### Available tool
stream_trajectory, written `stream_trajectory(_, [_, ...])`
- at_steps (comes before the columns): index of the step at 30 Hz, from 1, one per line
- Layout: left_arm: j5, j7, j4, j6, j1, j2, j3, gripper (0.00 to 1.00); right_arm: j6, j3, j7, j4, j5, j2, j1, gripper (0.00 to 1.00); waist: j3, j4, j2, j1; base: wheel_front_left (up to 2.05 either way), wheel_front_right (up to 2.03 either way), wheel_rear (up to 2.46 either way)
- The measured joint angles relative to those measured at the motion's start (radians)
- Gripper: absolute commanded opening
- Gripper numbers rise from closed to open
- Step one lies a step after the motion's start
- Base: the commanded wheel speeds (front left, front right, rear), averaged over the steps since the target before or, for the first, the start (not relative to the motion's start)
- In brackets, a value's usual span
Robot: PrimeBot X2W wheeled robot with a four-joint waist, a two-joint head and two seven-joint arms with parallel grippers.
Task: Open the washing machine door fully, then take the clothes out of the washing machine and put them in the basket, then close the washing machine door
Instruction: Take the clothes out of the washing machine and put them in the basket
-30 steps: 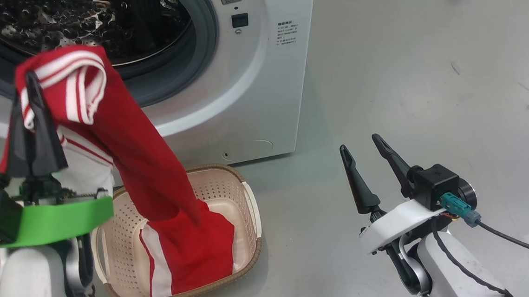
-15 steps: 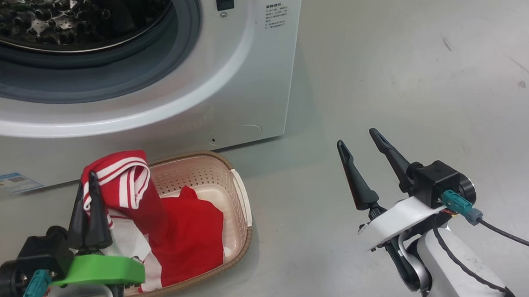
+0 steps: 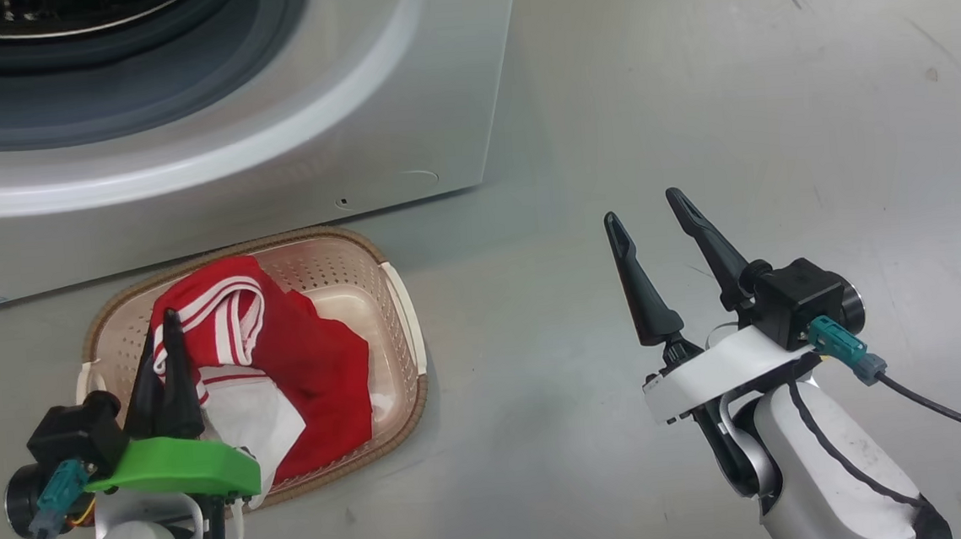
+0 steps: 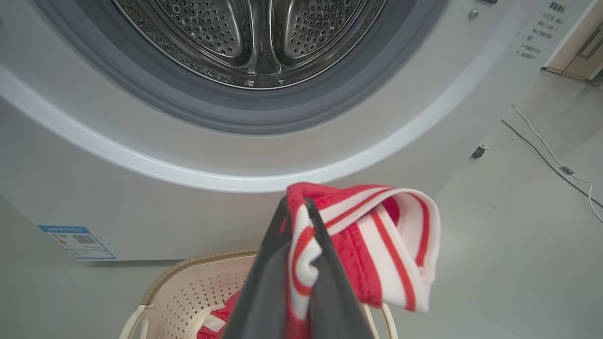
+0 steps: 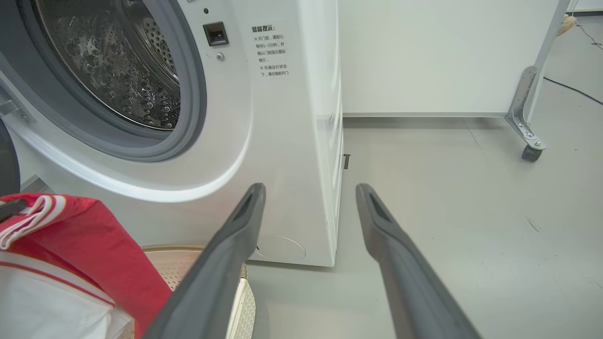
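My left gripper (image 3: 161,327) is shut on the white-striped trim of the red clothes (image 3: 305,362). It holds that trim just above the near left part of the basket (image 3: 319,233). The rest of the garment lies heaped inside the basket. In the left wrist view the striped fold (image 4: 377,235) droops over the fingers (image 4: 268,282). The white washing machine (image 3: 285,139) stands right behind the basket, its steel drum (image 4: 254,37) uncovered; the door is open, its edge just in view. My right gripper (image 3: 644,207) hangs open over bare floor to the right, holding nothing.
The basket sits on grey floor against the washer's front. A small blue label (image 4: 77,241) is on the washer's lower left. A white panel on a castor (image 5: 531,153) stands at the far right, and a thin cable (image 4: 551,150) crosses the floor.
My left gripper has come down from in front of the drum to just above the basket, and the hanging garment has settled into it. The head camera has tilted down. The right gripper stays open.
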Motion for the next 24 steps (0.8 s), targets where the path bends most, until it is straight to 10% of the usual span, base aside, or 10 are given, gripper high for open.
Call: stream_trajectory(24, [-0.046,0.100,0.414,-0.040,-0.306,0.060,0.040,0.00,-0.017,0.017,0.000,-0.091,-0.008,0.000,-0.134,1.00,0.310,-0.085,0.0000,0.0001,0.00,0.00,0.00])
